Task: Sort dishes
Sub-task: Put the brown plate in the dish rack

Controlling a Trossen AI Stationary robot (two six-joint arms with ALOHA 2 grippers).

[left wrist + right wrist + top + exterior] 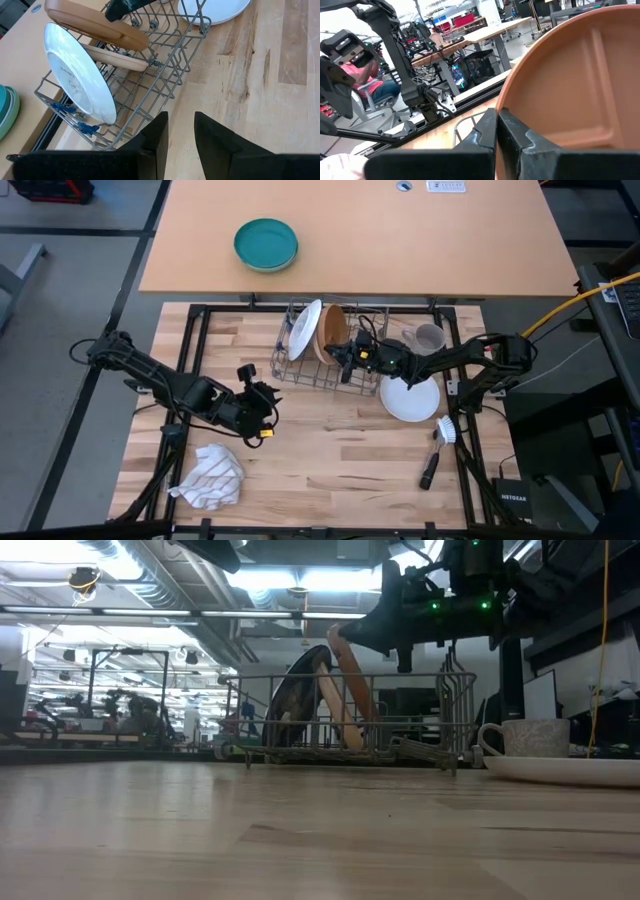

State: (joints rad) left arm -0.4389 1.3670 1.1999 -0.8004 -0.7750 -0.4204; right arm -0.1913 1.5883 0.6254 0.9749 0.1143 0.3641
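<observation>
Right gripper pinched on a dish in the grey wire rack.
Its fingers clamped the tan divided plate's rim, standing on edge beside the white round plate; the left gripper hovered empty, fingers parted.

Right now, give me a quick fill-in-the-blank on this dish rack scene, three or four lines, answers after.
1. The right gripper is shut on the rim of the ____ dish standing in the wire rack.
2. The white plate in the rack stands on its ____.
3. The grey mug sits on the table beside the rack, and the brush lies near the table's ____ edge.
4. The teal bowl sits on the ____ table, outside the rack.

Answers: tan; edge; right; far
</observation>
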